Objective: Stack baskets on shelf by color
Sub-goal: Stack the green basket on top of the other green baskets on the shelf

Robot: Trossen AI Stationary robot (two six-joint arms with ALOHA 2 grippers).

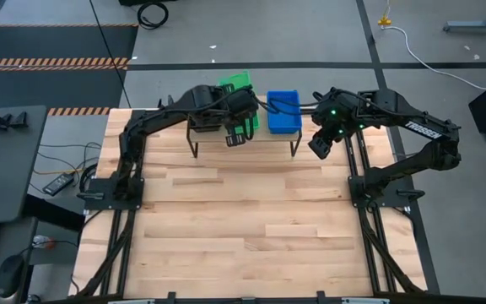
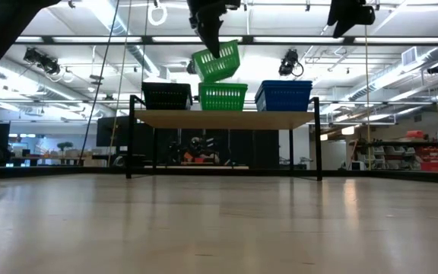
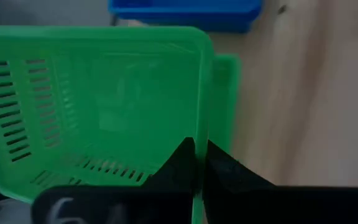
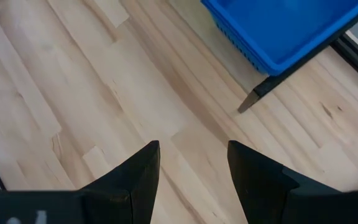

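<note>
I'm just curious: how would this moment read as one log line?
left gripper: shut on green basket, tilted above shelf | right gripper: open, empty

Low wooden-topped shelf on thin black metal legs (image 2: pixel 226 119) at the far edge of the light wooden tabletop (image 1: pixel 243 228), black perforated plastic basket (image 2: pixel 166 96) on its left, green perforated plastic basket stack (image 2: pixel 223 97) in the middle, blue perforated plastic basket stack (image 2: pixel 284 96) on the right, another green perforated plastic basket (image 2: pixel 217 62) tilted above the middle stack, pinched at its wall by the left tool (image 3: pixel 197 163), right tool (image 4: pixel 191 165) over the tabletop just before the shelf's right end

Both arms are matte black, jointed, with black cables. The right arm (image 1: pixel 412 135) carries white lettering and small green lights.
</note>
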